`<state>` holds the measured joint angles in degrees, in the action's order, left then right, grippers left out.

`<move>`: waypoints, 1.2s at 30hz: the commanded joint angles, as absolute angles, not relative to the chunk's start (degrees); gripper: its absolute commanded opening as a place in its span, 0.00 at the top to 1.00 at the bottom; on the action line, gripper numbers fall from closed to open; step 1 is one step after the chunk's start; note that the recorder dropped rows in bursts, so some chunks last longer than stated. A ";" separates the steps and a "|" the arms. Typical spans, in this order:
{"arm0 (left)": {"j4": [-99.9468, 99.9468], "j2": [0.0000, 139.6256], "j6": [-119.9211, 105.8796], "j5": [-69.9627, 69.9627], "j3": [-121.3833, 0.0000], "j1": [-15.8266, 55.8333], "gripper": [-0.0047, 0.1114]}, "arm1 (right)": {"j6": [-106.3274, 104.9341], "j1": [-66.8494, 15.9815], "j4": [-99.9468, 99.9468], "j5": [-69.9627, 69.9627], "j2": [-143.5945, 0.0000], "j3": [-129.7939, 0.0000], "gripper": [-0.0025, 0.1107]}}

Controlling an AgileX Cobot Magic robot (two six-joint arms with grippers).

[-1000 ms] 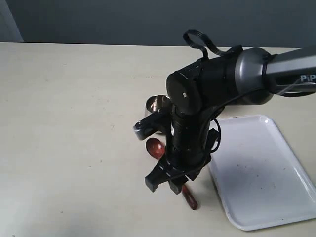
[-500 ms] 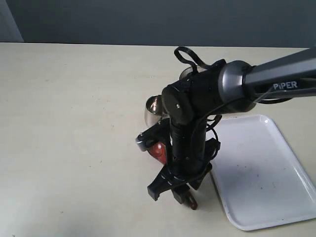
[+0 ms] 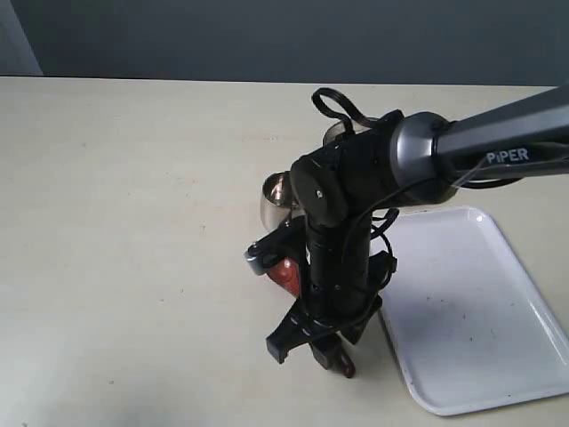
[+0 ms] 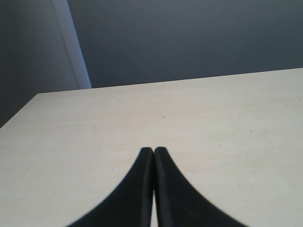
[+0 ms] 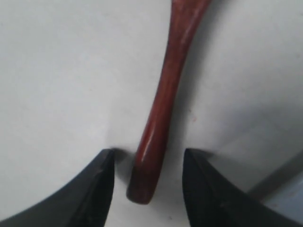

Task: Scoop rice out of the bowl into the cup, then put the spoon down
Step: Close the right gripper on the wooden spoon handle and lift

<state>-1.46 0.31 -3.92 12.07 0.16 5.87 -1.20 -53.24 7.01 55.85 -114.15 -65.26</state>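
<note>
The spoon [image 3: 284, 274] is lying flat on the table [image 3: 133, 222], its oval head pointing toward the cup [image 3: 276, 197] and its slim handle running away from it, just beside the near corner of the white tray [image 3: 471, 311]. The right gripper [image 3: 300, 350] is pointing straight down over the handle's far end. In the right wrist view its jaws are standing apart with the handle [image 5: 163, 104] between them, a gap showing on each side, so nothing is being clamped yet. The step in hand is looking like the pickup of the spoon. To do it well, the gripper should be keeping the handle centred between the jaws and closing squarely across it. Because the grasp is sitting very near the tip, moving a little further along the handle would be guarding against the wood pivoting or slipping out. The cup is standing upright near the spoon's head, and a sliver of steel behind the arm is probably the bowl [image 3: 335, 134]. The rice is not showing in any view. The left gripper [image 4: 153, 150] is hovering well away over bare table, its jaws pressed together and holding nothing.
</note>
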 commanded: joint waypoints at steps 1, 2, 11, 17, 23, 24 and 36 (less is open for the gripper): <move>-1.60 0.00 -3.76 11.59 0.00 5.85 0.96 | -1.28 -53.29 7.48 55.86 -114.95 -65.32 0.58; -1.60 0.00 -3.76 11.59 0.00 5.85 0.96 | -1.28 -53.29 7.63 55.86 -115.10 -65.32 0.58; -1.60 0.00 -3.76 11.59 0.00 5.85 0.96 | -1.28 -53.29 7.84 55.60 -115.16 -65.32 0.72; -1.60 0.00 -3.76 11.59 0.00 5.85 0.96 | -1.28 -53.29 7.84 55.60 -115.16 -65.32 0.98; -1.60 0.00 -3.76 11.74 0.00 5.85 0.96 | -1.75 -53.29 7.10 57.20 -114.81 -65.32 0.98; -1.60 0.00 -3.76 11.74 0.00 5.85 0.96 | -1.75 -53.29 6.63 57.95 -114.49 -65.32 0.98; -1.60 0.00 -3.76 11.74 0.00 5.85 0.96 | -1.87 -53.29 1.74 67.09 -105.20 -65.32 0.98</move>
